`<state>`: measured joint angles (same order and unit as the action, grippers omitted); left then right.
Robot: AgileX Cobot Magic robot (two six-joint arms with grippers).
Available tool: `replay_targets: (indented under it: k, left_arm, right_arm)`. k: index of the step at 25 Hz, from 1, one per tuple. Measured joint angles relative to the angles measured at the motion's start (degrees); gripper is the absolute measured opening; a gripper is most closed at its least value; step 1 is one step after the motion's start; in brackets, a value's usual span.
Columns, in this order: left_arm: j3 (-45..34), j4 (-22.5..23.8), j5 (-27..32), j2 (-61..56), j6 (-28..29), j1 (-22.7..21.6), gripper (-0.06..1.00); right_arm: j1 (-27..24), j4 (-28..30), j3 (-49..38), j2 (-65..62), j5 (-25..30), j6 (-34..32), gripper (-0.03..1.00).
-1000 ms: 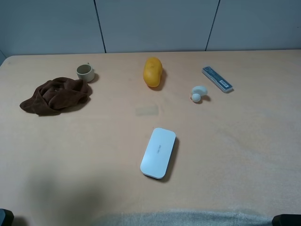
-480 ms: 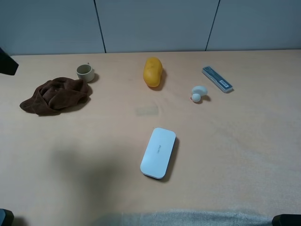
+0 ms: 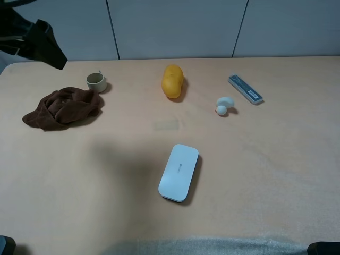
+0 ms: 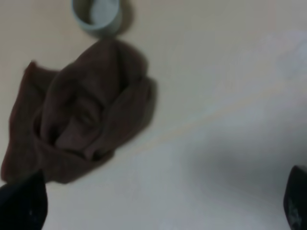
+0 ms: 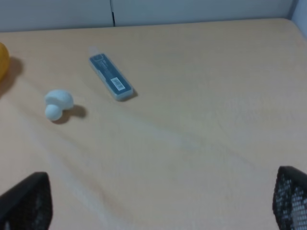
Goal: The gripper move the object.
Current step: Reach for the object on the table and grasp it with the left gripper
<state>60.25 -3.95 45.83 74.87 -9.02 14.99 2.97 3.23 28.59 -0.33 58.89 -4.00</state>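
Note:
The object, a yellow-orange mango-like fruit (image 3: 172, 81), lies at the back middle of the table; only its edge (image 5: 2, 60) shows in the right wrist view. My left gripper (image 3: 40, 40) hangs high over the back left corner, far left of the fruit. In the left wrist view its two dark fingertips (image 4: 21, 206) stand wide apart with nothing between them, above a brown cloth (image 4: 81, 120). The right gripper (image 5: 158, 203) is open too, empty, over bare table near the right front, away from the fruit.
A small pale cup (image 3: 96, 81) stands behind the brown cloth (image 3: 62, 108) at the left. A flat white case (image 3: 179, 171) lies front of centre. A white earbud-like thing (image 3: 224, 105) and a blue-grey box (image 3: 245, 88) lie right of the fruit.
My left arm has come into the exterior view at the top left and moved rightward. Its shadow on the table has slid right toward the white case. The objects have not moved.

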Motion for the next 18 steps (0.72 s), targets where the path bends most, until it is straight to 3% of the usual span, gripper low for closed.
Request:
replay_targets:
  k: [18]
  left_arm:
    - [19.73, 4.66, -1.36, 22.60, 12.40, 12.13, 0.98]
  right_arm:
    - [0.00, 0.00, 0.00, 0.00, 0.00, 0.00, 0.69]
